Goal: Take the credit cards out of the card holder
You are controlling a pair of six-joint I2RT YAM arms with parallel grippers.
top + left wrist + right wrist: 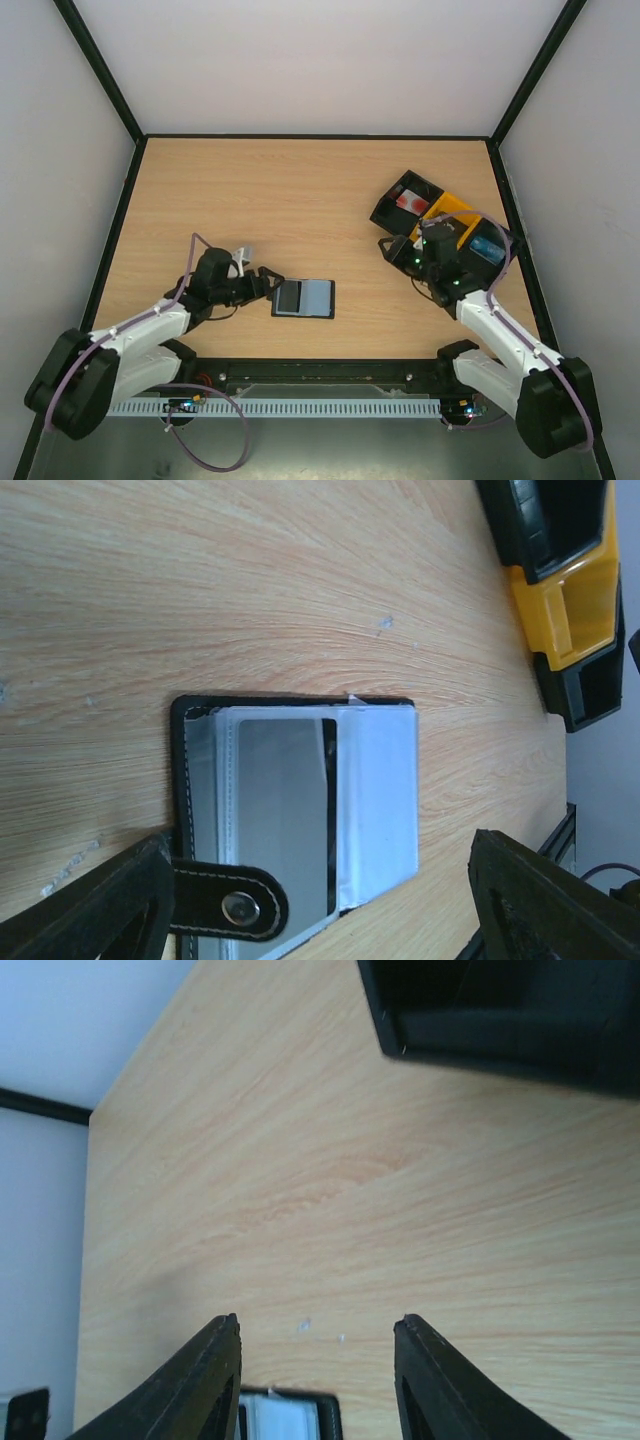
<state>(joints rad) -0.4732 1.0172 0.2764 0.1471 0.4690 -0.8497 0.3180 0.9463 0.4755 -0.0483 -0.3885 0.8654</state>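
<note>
The card holder (303, 298) lies open and flat on the table, a black case with pale panels. In the left wrist view a grey credit card (285, 810) sits in a clear sleeve, beside a paler blue-white panel (385, 800), and a black snap strap (225, 908) crosses the near end. My left gripper (266, 285) is open wide at the holder's left end and straddles it in its own view (320, 850). One finger (100, 910) is against the strap. My right gripper (400, 255) is open and empty above bare table, to the right of the holder (290, 1415).
A long black-and-yellow tray (440, 215) stands at the back right, just behind my right gripper. It holds a red-and-white object (408, 201) and a bright blue object (487, 247). It also shows in the left wrist view (570, 600) and in the right wrist view (500, 1010).
</note>
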